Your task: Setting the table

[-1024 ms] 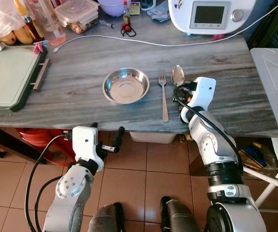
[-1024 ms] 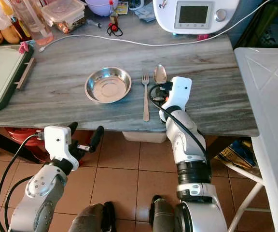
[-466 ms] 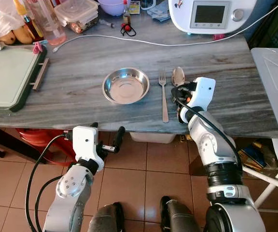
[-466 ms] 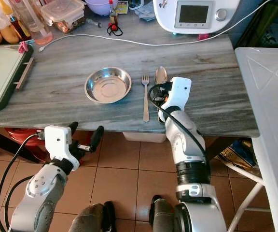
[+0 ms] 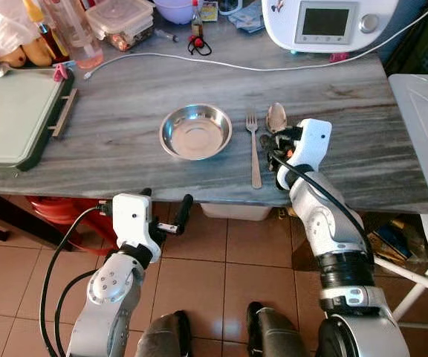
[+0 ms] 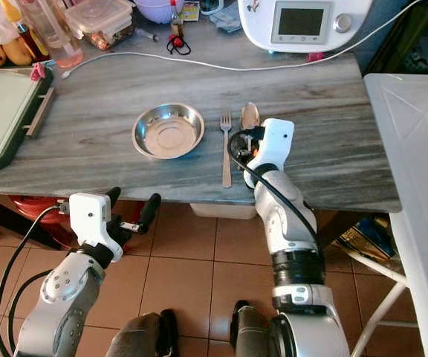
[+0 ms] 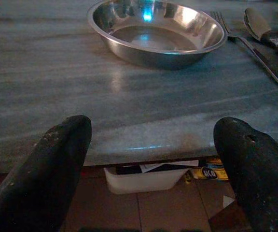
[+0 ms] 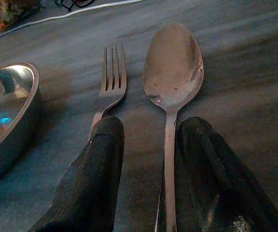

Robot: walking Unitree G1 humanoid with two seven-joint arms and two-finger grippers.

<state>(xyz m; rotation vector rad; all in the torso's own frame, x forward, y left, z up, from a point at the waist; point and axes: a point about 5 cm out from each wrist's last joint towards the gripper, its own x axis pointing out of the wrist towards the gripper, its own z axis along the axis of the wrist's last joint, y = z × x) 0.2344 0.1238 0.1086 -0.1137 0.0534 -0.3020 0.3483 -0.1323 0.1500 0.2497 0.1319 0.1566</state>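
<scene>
Spoon [image 8: 173, 67] handle between right tool [image 8: 151, 169] fingers

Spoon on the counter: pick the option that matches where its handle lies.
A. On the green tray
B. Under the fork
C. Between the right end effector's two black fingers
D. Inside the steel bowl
C: the spoon lies with its handle running between the right end effector fingers, beside the fork.

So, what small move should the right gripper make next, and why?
Probably lift the right gripper straight up and draw it back. The spoon lies flat on the table, parallel to the fork beside the bowl. The fingers straddle the handle with a gap, so the placing looks done.
</scene>
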